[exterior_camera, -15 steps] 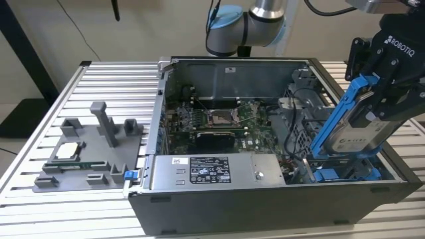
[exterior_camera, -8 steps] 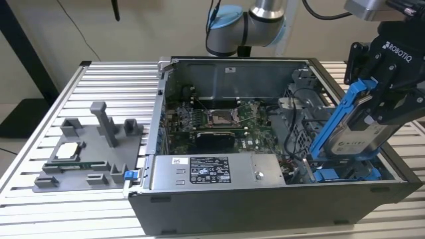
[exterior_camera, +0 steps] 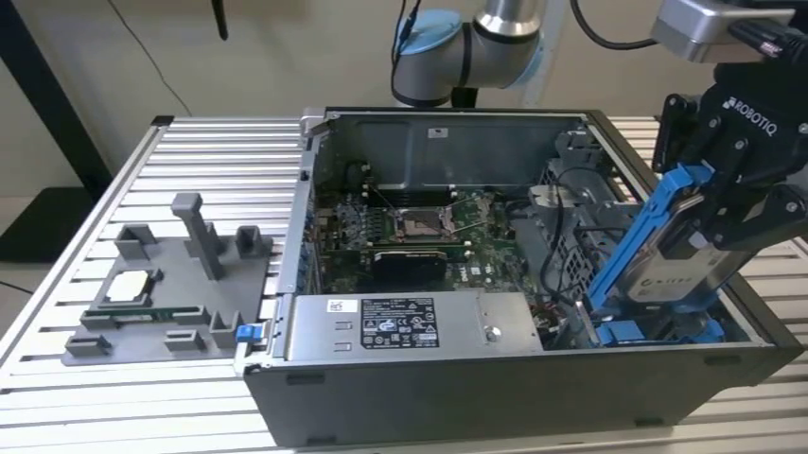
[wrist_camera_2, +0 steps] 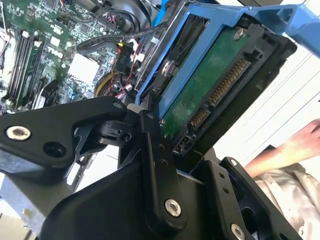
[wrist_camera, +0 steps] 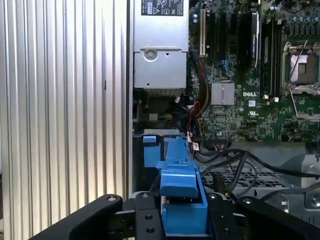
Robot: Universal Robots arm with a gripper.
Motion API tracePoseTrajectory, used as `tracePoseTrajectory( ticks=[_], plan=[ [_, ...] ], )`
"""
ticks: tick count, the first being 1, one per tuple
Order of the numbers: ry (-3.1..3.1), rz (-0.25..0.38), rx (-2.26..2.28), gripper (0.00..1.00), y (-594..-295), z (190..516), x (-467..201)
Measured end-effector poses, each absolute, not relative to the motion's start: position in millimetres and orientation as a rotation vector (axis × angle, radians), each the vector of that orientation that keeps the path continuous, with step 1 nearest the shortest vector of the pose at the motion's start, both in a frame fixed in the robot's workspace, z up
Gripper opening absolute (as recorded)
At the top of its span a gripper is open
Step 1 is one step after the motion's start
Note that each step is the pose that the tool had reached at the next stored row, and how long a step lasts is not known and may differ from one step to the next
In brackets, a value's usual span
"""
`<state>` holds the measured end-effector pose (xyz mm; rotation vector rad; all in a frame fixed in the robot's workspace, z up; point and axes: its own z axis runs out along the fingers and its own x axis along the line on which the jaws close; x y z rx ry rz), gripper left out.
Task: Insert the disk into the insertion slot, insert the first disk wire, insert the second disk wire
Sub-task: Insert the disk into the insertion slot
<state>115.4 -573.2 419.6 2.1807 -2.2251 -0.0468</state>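
in the exterior view the gripper (exterior_camera: 726, 222) is closed on the disk (exterior_camera: 676, 267) and holds it by its upper part. the disk leans steeply. its low end is down at the insertion slot (exterior_camera: 570, 284) in the near corner of the open computer case (exterior_camera: 505, 397), towards the exterior view's right, and its top stands well above the case rim. how far in the low end sits cannot be told. another blue-framed drive (exterior_camera: 657, 333) lies flat just beside that low end. the motherboard (exterior_camera: 417, 227) and the boxy power supply (exterior_camera: 404, 322) fill the rest of the case, which stands on a ribbed metal table (exterior_camera: 76, 284).

in the second wrist view the disk's underside shows a bare green circuit board with a row of connector pins, edged by the glossy blue plastic frame. black metal fingers (wrist_camera_2: 150, 145) press on its sides. a person's hand (wrist_camera_2: 300, 145) is near, outside the case.

in the first wrist view the blue frame sits pinched between the black fingers, above dark cables (wrist_camera: 235, 160) and a perforated metal wall.

the disk looks stiff, dense and fairly heavy, with a smooth metal body. the board and pins are likely fragile, so the plastic frame's side rails seem the safest hold.
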Motion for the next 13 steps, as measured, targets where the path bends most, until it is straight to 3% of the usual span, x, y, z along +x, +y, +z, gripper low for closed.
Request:
tracePoseTrajectory(
  ticks=[13],
  plan=[
    [-2.23,-0.058,2.186,0.0,-574.7,406.8,116.0]
  ],
)
